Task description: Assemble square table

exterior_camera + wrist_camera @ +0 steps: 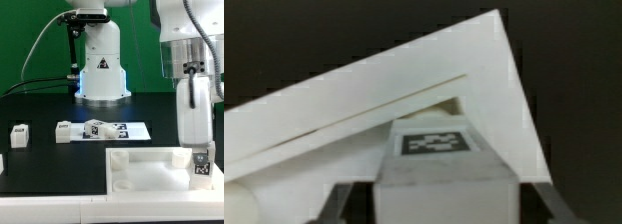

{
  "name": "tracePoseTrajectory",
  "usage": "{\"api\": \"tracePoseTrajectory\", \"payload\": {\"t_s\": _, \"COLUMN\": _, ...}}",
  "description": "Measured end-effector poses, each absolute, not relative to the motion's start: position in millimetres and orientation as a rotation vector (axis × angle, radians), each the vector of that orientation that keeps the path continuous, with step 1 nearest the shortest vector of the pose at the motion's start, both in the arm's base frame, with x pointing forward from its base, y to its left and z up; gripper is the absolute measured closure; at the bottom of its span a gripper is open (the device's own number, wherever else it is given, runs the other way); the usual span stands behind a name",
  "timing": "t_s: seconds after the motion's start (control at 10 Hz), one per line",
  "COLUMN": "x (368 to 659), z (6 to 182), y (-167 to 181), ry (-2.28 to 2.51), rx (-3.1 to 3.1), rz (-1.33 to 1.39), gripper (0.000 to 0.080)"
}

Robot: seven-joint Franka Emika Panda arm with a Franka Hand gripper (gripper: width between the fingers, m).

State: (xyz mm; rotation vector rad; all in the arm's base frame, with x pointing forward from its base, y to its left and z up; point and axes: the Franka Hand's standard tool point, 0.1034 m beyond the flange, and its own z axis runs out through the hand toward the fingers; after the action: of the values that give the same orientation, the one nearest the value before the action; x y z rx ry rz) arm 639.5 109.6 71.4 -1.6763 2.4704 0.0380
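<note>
The square table's white panel (140, 160) lies near the front of the table, with a raised rim and a round socket (119, 158) at its corner. My gripper (200, 156) hangs over the panel's corner on the exterior view's right. It is shut on a white block leg (201, 170) that shows a black-and-white tag. In the wrist view the leg (438, 150) sits between my dark fingers (349, 205), tag facing the camera, with the panel's corner (438, 70) behind it. Two loose legs (18, 133) (63, 132) lie on the exterior view's left.
The marker board (118, 129) lies flat behind the panel, beside the second loose leg. The robot base (100, 70) stands at the back with cables trailing to the exterior view's left. Another white part (2, 165) shows at the left edge.
</note>
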Motion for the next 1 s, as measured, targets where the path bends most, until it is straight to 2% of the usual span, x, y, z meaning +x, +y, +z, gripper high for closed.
{"api": "tracePoseTrajectory", "payload": {"t_s": 0.3, "x": 639.2, "z": 71.3, "y": 109.6, "ry": 2.466, "rx": -1.685, "rz": 0.034, "gripper": 0.0509}}
{"api": "tracePoseTrajectory", "payload": {"t_s": 0.4, "x": 639.0, "z": 73.2, "y": 110.8, "ry": 2.453, "rx": -1.700, "rz": 0.033, "gripper": 0.0421}}
{"api": "tracePoseTrajectory", "payload": {"t_s": 0.5, "x": 638.2, "z": 79.4, "y": 113.1, "ry": 2.427, "rx": -1.723, "rz": 0.031, "gripper": 0.0251}}
{"api": "tracePoseTrajectory", "payload": {"t_s": 0.6, "x": 637.2, "z": 89.4, "y": 113.4, "ry": 2.401, "rx": -1.738, "rz": 0.031, "gripper": 0.0251}}
{"api": "tracePoseTrajectory", "payload": {"t_s": 0.7, "x": 637.3, "z": 93.6, "y": 112.9, "ry": 2.393, "rx": -1.741, "rz": 0.030, "gripper": 0.0164}}
{"api": "tracePoseTrajectory", "payload": {"t_s": 1.0, "x": 635.6, "z": 88.1, "y": 112.9, "ry": 2.398, "rx": -1.747, "rz": 0.032, "gripper": 0.0151}}
